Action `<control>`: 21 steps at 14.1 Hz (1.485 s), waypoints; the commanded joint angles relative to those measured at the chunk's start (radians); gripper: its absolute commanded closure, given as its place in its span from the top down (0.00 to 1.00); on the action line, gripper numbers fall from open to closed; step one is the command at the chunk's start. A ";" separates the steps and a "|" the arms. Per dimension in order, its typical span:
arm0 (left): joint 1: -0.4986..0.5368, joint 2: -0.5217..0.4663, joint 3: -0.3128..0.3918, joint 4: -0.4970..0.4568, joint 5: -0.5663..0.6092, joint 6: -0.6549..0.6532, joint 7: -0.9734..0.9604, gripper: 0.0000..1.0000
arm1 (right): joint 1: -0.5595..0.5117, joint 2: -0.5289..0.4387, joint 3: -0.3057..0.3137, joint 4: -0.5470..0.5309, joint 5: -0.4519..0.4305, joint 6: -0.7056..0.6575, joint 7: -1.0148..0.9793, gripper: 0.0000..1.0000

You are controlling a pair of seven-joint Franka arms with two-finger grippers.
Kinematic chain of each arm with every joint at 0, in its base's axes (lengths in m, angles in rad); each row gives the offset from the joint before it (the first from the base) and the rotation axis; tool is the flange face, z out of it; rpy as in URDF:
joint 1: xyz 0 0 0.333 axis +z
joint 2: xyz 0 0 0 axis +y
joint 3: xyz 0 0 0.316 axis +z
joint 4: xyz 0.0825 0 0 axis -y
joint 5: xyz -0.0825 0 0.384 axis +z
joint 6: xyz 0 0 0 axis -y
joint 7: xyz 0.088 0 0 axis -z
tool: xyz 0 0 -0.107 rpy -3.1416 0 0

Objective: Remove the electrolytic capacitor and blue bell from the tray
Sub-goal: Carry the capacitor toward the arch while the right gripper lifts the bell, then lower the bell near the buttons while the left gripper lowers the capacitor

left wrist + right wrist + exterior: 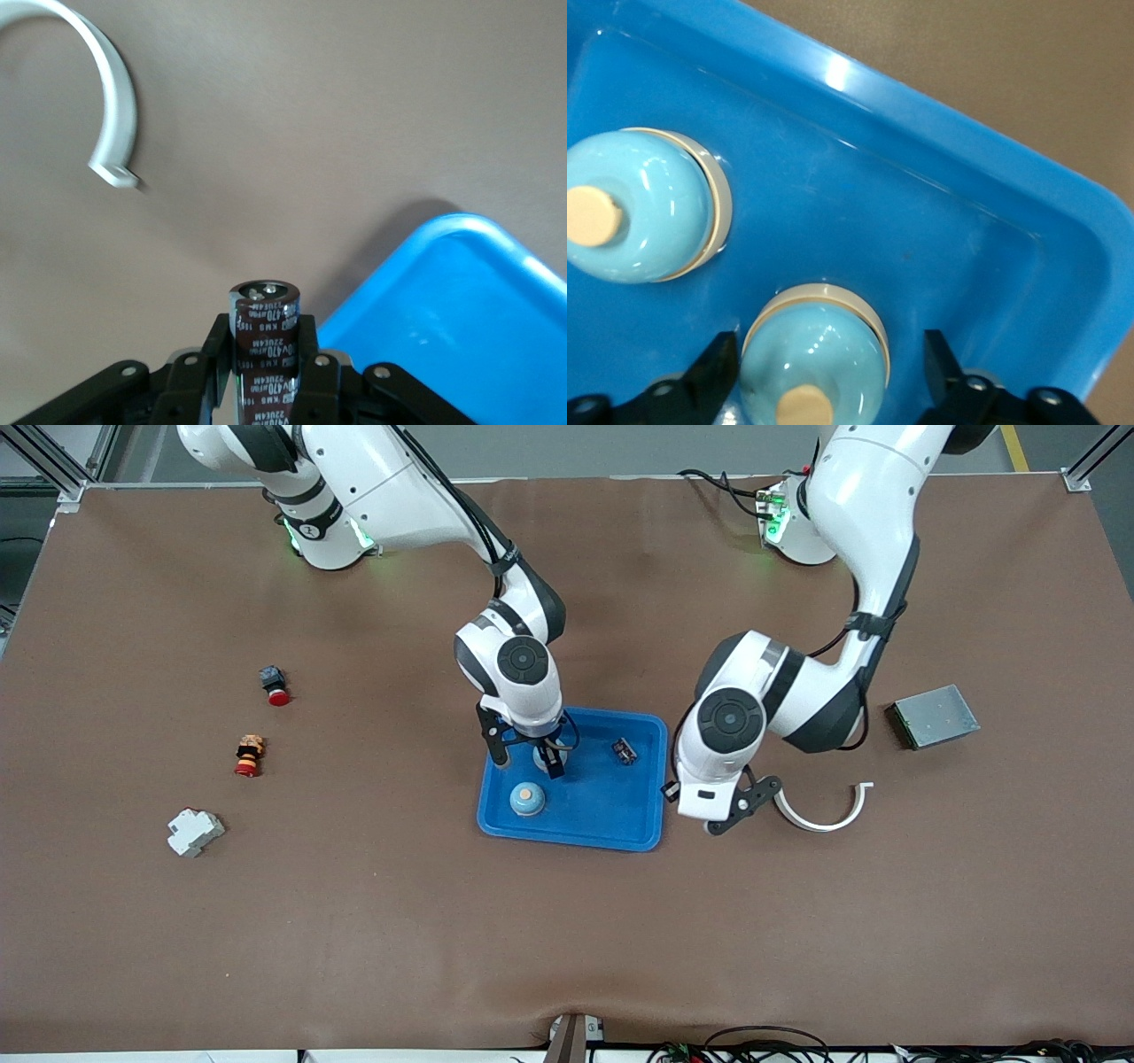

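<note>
The right gripper hangs low inside the blue tray, its fingers spread on either side of a pale blue bell without touching it; the bell sits on the tray floor between them. A second bell stands in the same tray, just beside the first and nearer to the front camera. A small dark component lies in the tray too, toward the edge on the left arm's side.

The left gripper is just outside the tray, over the bare table by the tray's edge on the left arm's side. Its fingers are pinched on a dark brown capacitor, held clear of the tray.

A white curved strip lies on the table beside that gripper, farther from the tray. A grey metal box rests farther out still, toward the left arm's end.

Well away from the tray, toward the right arm's end, lie a red-capped black button, a red and tan stacked part and a white plastic block, the block nearest the front camera.
</note>
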 commanded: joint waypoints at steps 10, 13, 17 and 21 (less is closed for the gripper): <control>0.242 -0.245 -0.014 -0.281 0.005 0.013 0.586 0.03 | -0.045 -0.067 -0.009 0.084 -0.014 -0.175 -0.119 0.00; 0.323 -0.255 -0.014 -0.303 0.005 0.025 0.727 0.03 | -0.067 -0.196 -0.009 -0.065 -0.014 -0.127 -0.210 0.00; 0.368 -0.264 -0.014 -0.387 0.005 0.130 0.808 0.03 | -0.105 -0.408 -0.009 -0.356 -0.014 -0.030 -0.385 0.00; 0.360 -0.262 -0.014 -0.504 0.006 0.310 0.805 0.03 | -0.148 -0.525 -0.009 -0.510 -0.014 -0.028 -0.515 0.00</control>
